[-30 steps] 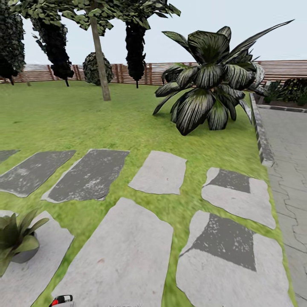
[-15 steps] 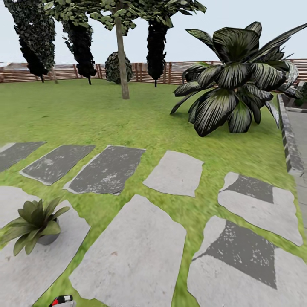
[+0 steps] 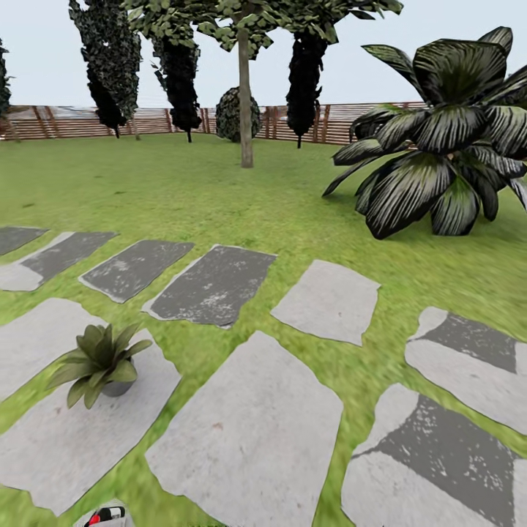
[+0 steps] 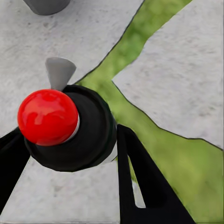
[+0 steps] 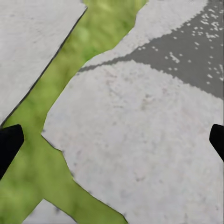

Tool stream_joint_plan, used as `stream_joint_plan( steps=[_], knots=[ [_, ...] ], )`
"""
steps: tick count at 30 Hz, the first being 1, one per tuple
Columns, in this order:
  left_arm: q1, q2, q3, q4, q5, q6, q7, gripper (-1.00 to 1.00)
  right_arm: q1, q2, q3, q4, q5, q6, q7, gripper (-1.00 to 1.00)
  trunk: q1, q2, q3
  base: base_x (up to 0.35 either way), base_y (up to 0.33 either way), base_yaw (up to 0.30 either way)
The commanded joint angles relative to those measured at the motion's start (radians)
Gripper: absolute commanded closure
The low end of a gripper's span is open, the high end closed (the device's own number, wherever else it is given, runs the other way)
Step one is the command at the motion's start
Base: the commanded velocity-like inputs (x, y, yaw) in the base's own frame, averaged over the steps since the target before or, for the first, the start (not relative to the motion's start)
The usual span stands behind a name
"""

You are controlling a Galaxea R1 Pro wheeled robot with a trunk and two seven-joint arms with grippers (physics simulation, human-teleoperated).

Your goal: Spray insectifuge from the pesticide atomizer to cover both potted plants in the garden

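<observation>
Jaws of the left gripper [image 4: 70,154] clamp the pesticide atomizer [image 4: 70,128], its red top and pale nozzle facing the wrist camera above a stepping stone [image 4: 28,56]; no label or writing can be read. Right gripper [image 5: 112,140] jaws stand wide apart over bare stone. One potted plant [image 3: 101,362] sits on a stone at the left, grass seams around it, open lawn [image 3: 183,190] running to the fence [image 3: 58,123].
</observation>
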Motion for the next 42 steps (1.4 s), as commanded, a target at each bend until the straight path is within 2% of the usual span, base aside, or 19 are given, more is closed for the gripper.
stream_joint_plan(
  steps=[1, 42],
  knots=[
    [-0.001, 0.0, 0.001, 0.001, 0.001, -0.003, 0.0, 1.0, 0.0, 0.0, -0.005, 0.001, 0.006, -0.003, 0.0, -1.0, 0.0, 0.0, -0.001, 0.0, 0.0, 0.269],
    [-0.001, 0.0, 0.0, 0.001, 0.001, -0.003, -0.001, 1.0, -0.001, 0.0, -0.005, 0.001, 0.006, -0.003, 0.0, -1.0, 0.0, 0.0, -0.017, 0.0, 0.0, 0.269]
  ],
)
